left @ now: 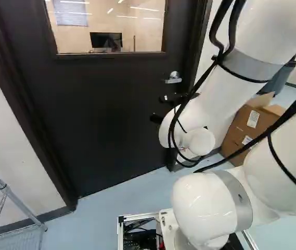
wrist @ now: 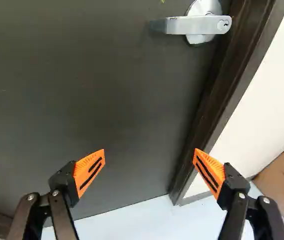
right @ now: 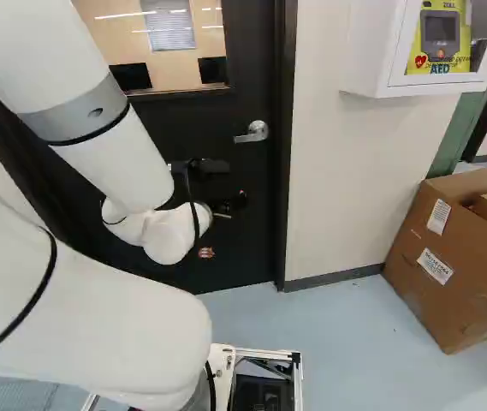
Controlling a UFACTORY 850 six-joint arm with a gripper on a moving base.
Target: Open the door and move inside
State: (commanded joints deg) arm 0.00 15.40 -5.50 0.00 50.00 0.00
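The dark door (left: pixel 111 114) stands closed in its frame, with a window in its upper half. Its silver lever handle (right: pixel 253 133) is near the frame; in the right base view the gripper (right: pixel 233 204) hangs lower than that handle, in front of the door. The wrist view has the gripper (wrist: pixel 149 153) wide open, orange pads far apart and nothing between them. Ahead of the fingers, the handle (wrist: pixel 194 25) lies level on the door (wrist: pixel 97 95), not touched by either finger. The gripper's body is partly hidden by the arm in the left base view.
Right of the door are its frame (right: pixel 284 171) and a pale wall (right: pixel 346 171). A white AED cabinet (right: pixel 376 51) hangs there, and a cardboard box (right: pixel 431 274) stands on the floor below it. A wire rack (left: pixel 12 200) is at the left of the left base view.
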